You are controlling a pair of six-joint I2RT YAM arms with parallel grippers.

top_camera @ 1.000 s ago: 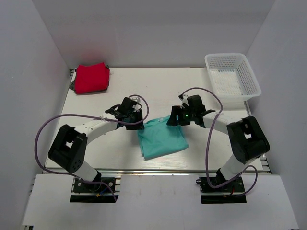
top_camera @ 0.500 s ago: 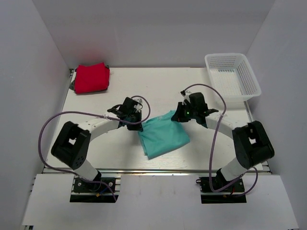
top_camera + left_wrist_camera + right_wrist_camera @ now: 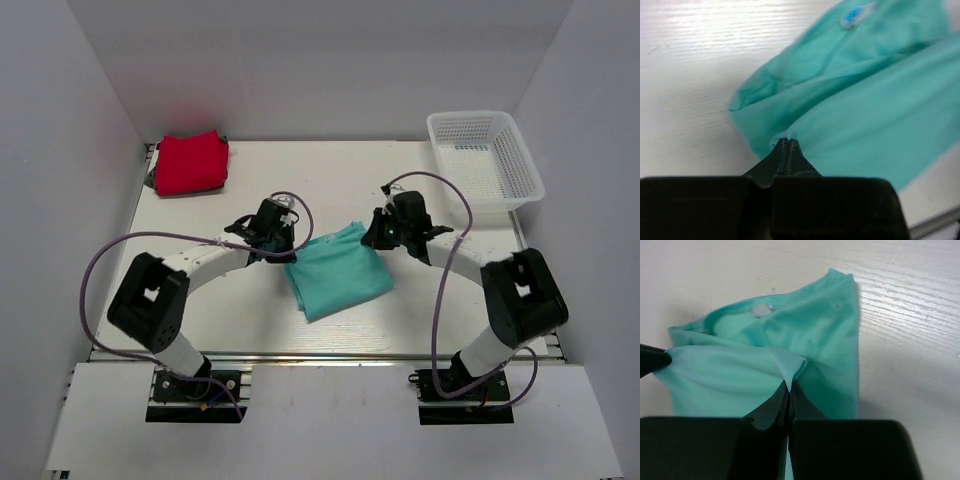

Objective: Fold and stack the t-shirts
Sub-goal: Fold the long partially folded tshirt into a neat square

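A teal t-shirt [image 3: 338, 272] lies partly folded at the table's middle, its neck label showing in both wrist views [image 3: 852, 17] [image 3: 760, 310]. My left gripper [image 3: 284, 250] is shut on the shirt's left far corner [image 3: 785, 142]. My right gripper [image 3: 372, 238] is shut on the right far corner, where a pinched fold of cloth [image 3: 790, 385] rises between the tips. A red t-shirt [image 3: 190, 163] sits folded at the far left corner, away from both grippers.
A white mesh basket [image 3: 487, 165] stands at the far right. White walls enclose the table on three sides. The table's front rail [image 3: 320, 355] runs just beyond the arm bases.
Both grippers closed on the teal shirt's far corners. They then pulled it slightly toward the back, and the cloth shifted with them.
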